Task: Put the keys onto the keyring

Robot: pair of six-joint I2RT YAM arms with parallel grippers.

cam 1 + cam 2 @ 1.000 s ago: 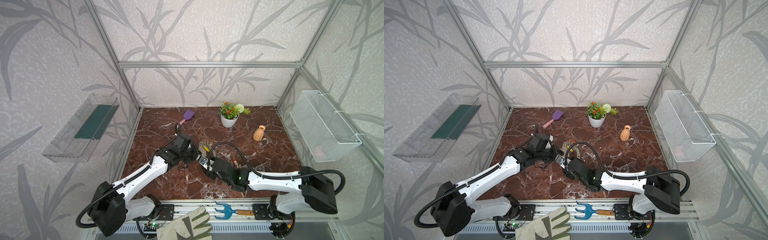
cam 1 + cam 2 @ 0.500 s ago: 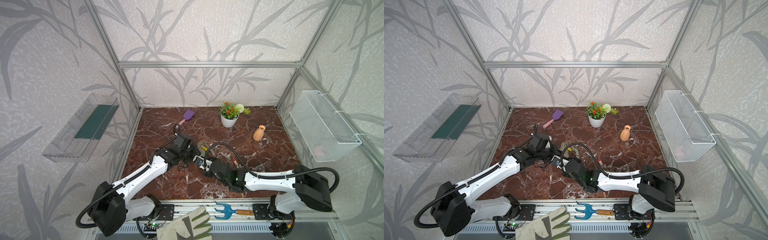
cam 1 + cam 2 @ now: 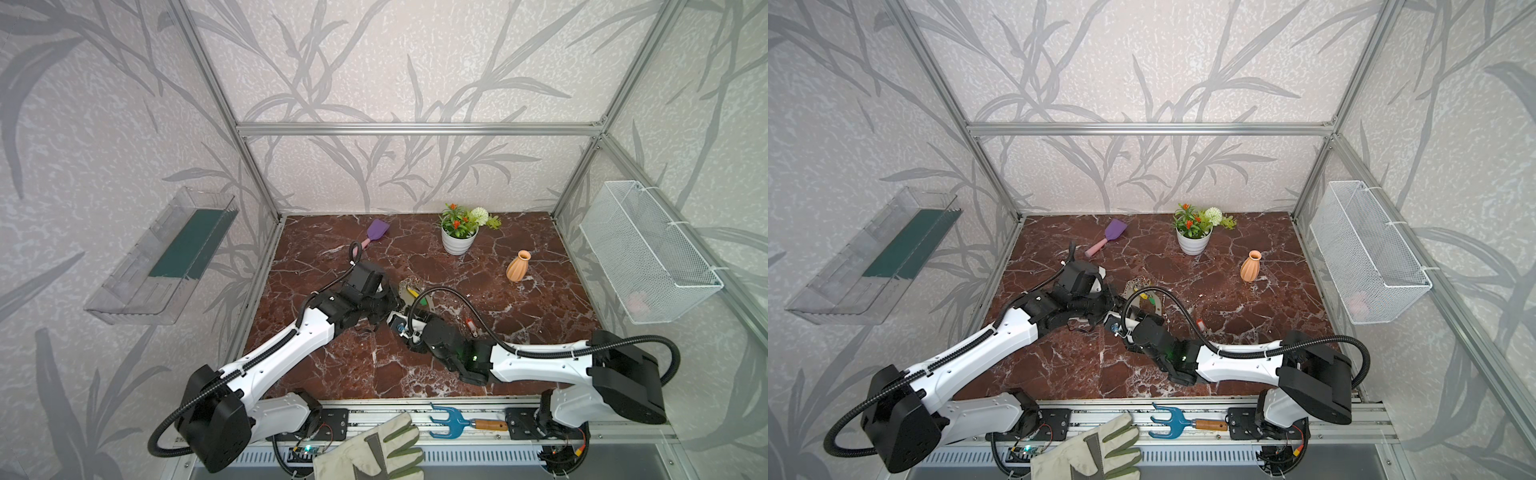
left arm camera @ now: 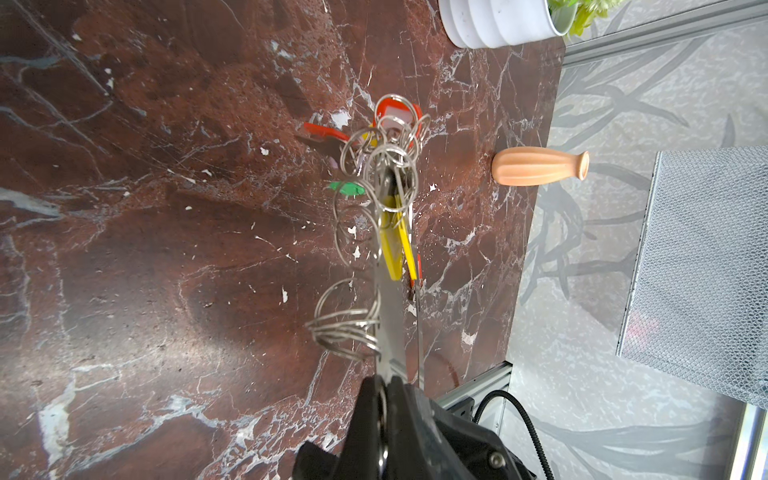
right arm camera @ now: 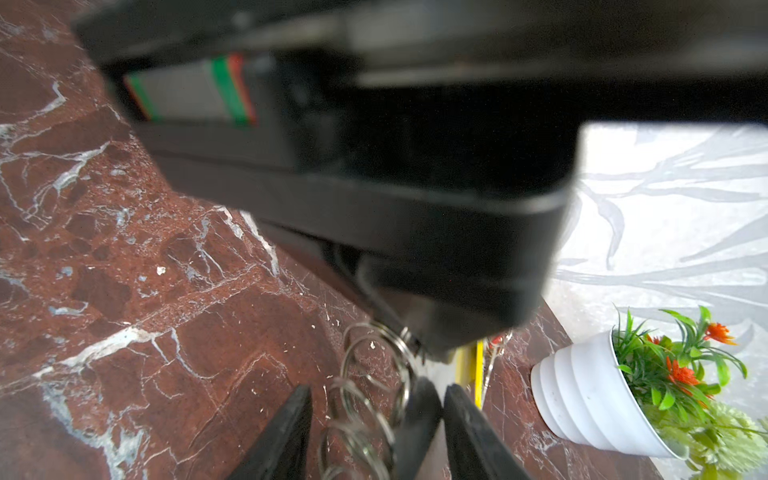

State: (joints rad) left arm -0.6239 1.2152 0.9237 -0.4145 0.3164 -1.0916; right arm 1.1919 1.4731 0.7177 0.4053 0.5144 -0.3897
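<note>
Holding the keyring [image 4: 390, 316] clamped in closed left fingers [image 4: 368, 415], right fingers [image 5: 286, 432] parted around its silver rings [image 5: 365, 399], seemingly mid-threading; next likely needing the loose red key [image 3: 469, 325] off the desk [image 3: 540, 299].

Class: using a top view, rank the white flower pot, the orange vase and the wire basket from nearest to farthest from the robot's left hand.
1. Nearest: the white flower pot, towards the back, right of the left hand.
2. Next: the orange vase, farther right on the table.
3. Farthest: the wire basket, hung on the right wall.
</note>
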